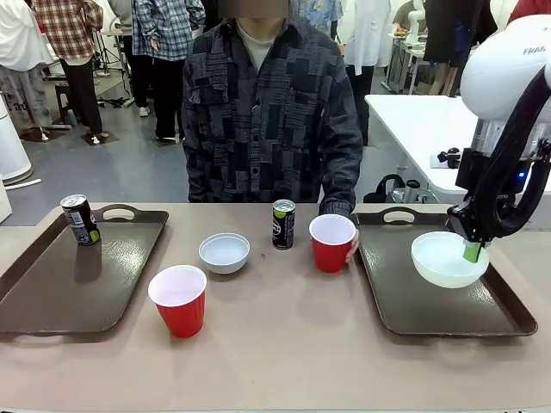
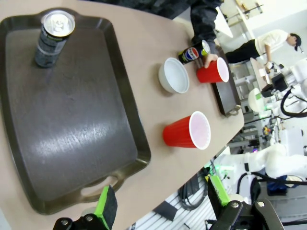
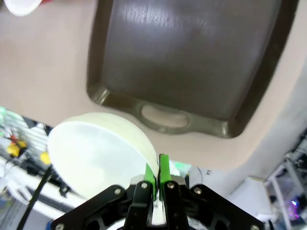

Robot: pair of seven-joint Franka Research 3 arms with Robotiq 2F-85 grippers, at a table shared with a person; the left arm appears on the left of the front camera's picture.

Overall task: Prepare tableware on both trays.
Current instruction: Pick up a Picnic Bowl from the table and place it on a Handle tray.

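Right gripper [image 1: 472,251] clamps white bowl [image 1: 441,260] by rim; left gripper [image 2: 163,196] spread wide, empty. Right arm [image 1: 508,69] lettering starts "FRA", cut off by picture edge; print on middle can [image 1: 283,224] reads "Pepsi".

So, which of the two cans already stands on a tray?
The can in the far corner of the left tray; the other can stands on the bare table, beside the far red cup.

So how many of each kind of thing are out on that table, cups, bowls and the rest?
Red cups: 2
Bowls: 2
Cans: 2
Trays: 2
Total: 8
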